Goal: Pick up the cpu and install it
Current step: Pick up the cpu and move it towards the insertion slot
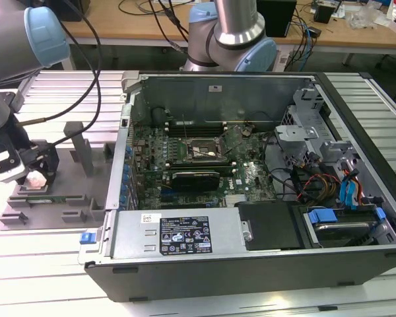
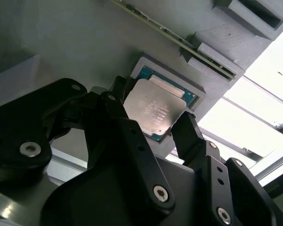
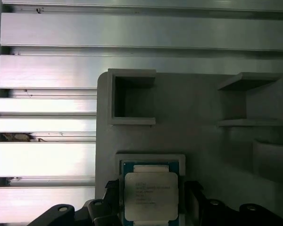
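The cpu (image 2: 153, 109) is a small square chip with a silvery metal top. It lies flat in a square recess of the grey fixture plate (image 3: 207, 150); in the first wrist view the cpu (image 3: 151, 195) sits between two black fingers (image 3: 194, 200). My gripper (image 2: 152, 106) is open and straddles the chip, one finger on each side and close to its edges. In the exterior view the gripper (image 1: 34, 173) hangs low over the fixture plate (image 1: 72, 162), at that view's left, outside the computer case (image 1: 185, 241). The dark metal-framed socket (image 1: 201, 150) sits on the motherboard inside the case.
A thin green memory stick (image 1: 45, 196) lies in a slot of the fixture plate, next to the cpu recess. Upright grey posts (image 1: 79, 145) stand on the plate. Cables and drive cages (image 1: 330, 172) crowd the case's side at the exterior view's right. A second arm's base (image 1: 231, 39) stands behind the case.
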